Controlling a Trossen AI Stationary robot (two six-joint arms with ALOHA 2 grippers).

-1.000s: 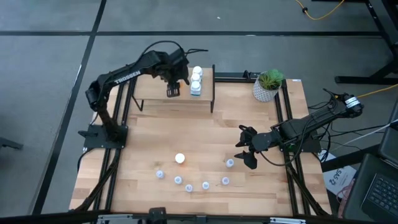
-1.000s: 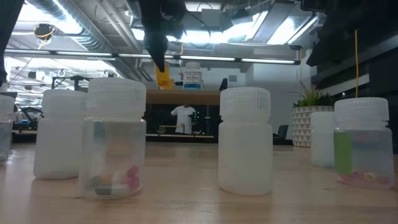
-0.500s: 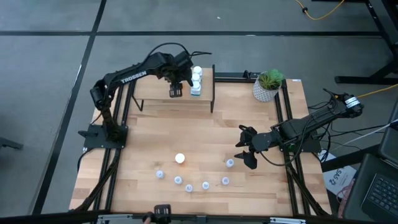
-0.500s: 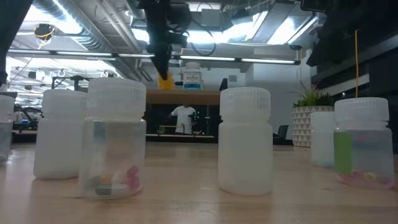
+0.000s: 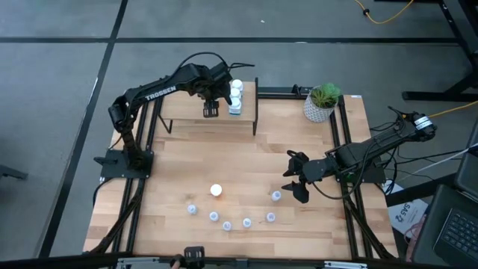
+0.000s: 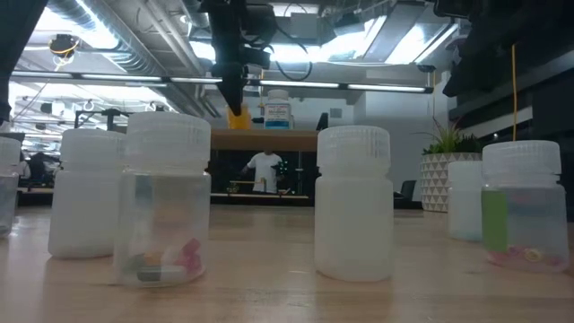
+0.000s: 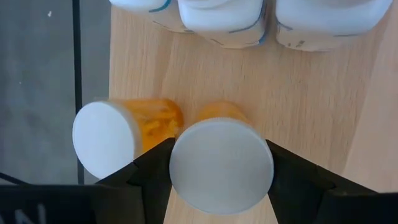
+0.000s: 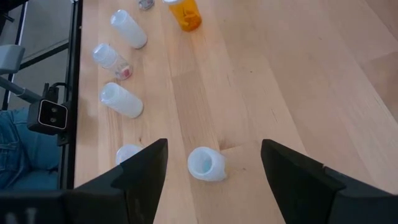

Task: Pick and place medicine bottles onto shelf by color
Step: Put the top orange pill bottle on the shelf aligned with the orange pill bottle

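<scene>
Left tool (image 5: pixel 210 110) is parked over the shelf (image 5: pixel 183 112) at the back of the worktop (image 5: pixel 246 157), right on top of an orange bottle (image 7: pixel 221 163) with a white cap. Honestly can't tell from any view whether it's actually gripping that bottle or just sitting around it. A second orange bottle (image 7: pixel 106 146) stands just beside it near the shelf edge, and the blocky white bottles (image 5: pixel 236 97) are lined up in a row next to them on the same shelf. Down at the front of the worktop, one more orange one (image 5: pixel 216 190) stands alone, with the pale vials (image 5: pixel 226 225) in a loose arc just in front of it. The plant pot (image 5: pixel 321 104) sits at the back corner, off the shelf. Right tool (image 5: pixel 295 183) hangs well above the worktop, spread wide with nothing in it, and the end vial (image 8: pixel 207 163) of the arc stands just beside it, not touching.
</scene>
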